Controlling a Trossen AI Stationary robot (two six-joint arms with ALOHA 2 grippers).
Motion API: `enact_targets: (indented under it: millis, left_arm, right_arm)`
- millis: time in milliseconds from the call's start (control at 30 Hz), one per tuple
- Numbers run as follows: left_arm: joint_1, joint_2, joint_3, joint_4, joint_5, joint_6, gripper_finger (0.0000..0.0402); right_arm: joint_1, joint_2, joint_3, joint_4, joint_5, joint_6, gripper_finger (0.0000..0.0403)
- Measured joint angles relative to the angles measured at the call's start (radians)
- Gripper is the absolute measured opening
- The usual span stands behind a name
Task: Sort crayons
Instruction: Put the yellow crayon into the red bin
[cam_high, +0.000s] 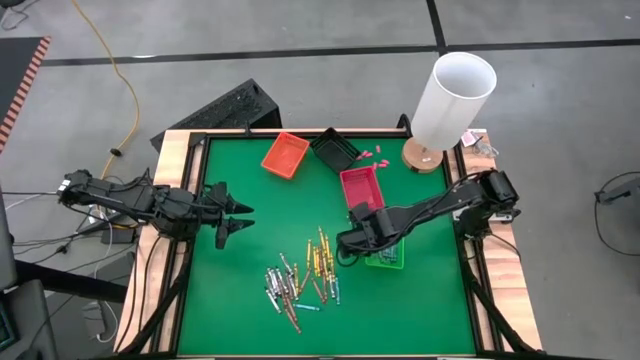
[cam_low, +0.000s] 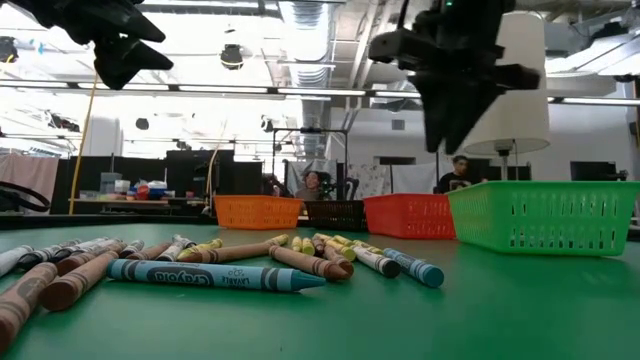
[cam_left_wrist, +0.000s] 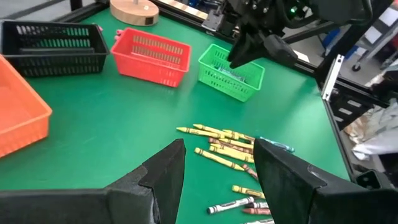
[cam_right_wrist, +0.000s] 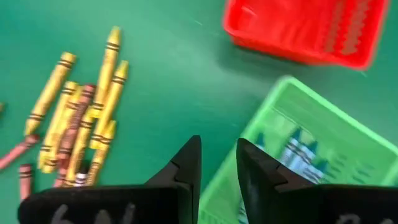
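Left gripper (cam_high: 236, 219) fingers spread; right gripper (cam_high: 343, 246) fingers narrowly parted.

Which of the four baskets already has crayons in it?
The green basket, next to the red one, under the right gripper. Blue crayons lie inside it.

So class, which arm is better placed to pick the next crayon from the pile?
Probably the right. Its gripper hangs empty beside the green tray, close to the yellow crayons; the left gripper waits open, farther off.
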Motion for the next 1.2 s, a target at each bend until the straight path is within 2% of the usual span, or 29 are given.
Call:
enact_targets:
  millis: [200, 400, 500, 767, 967, 1067, 1200]
  left_arm:
    - [0.045, 0.000, 0.013, 0.000, 0.037, -0.027, 0.0180]
    - [0.117, 0.000, 0.092, -0.004, 0.133, -0.038, 0.0180]
    - [0.124, 0.000, 0.117, -0.006, 0.136, -0.026, 0.0180]
    - [0.124, 0.000, 0.116, 0.000, 0.050, -0.030, 0.0180]
    - [0.124, 0.001, 0.111, 0.005, -0.059, 0.026, 0.0180]
    - [0.124, 0.001, 0.111, 0.054, -0.122, 0.030, 0.0180]
    - [0.124, 0.001, 0.111, 0.073, -0.125, 0.053, 0.0180]
  right_arm:
    - [-0.040, 0.000, 0.000, 0.191, 0.056, -0.171, 0.0096]
    - [-0.091, 0.000, 0.000, 0.497, 0.105, -0.496, 0.0096]
    - [-0.115, 0.000, 0.000, 0.622, 0.104, -0.636, 0.0096]
    - [-0.159, -0.019, 0.000, 0.841, 0.107, -0.842, 0.0096]
    - [-0.149, -0.096, 0.000, 1.060, 0.112, -1.209, 0.0096]
    - [-0.147, -0.156, 0.000, 1.090, 0.113, -1.319, 0.0096]
    - [-0.139, -0.239, 0.000, 1.037, 0.121, -1.422, 0.0096]
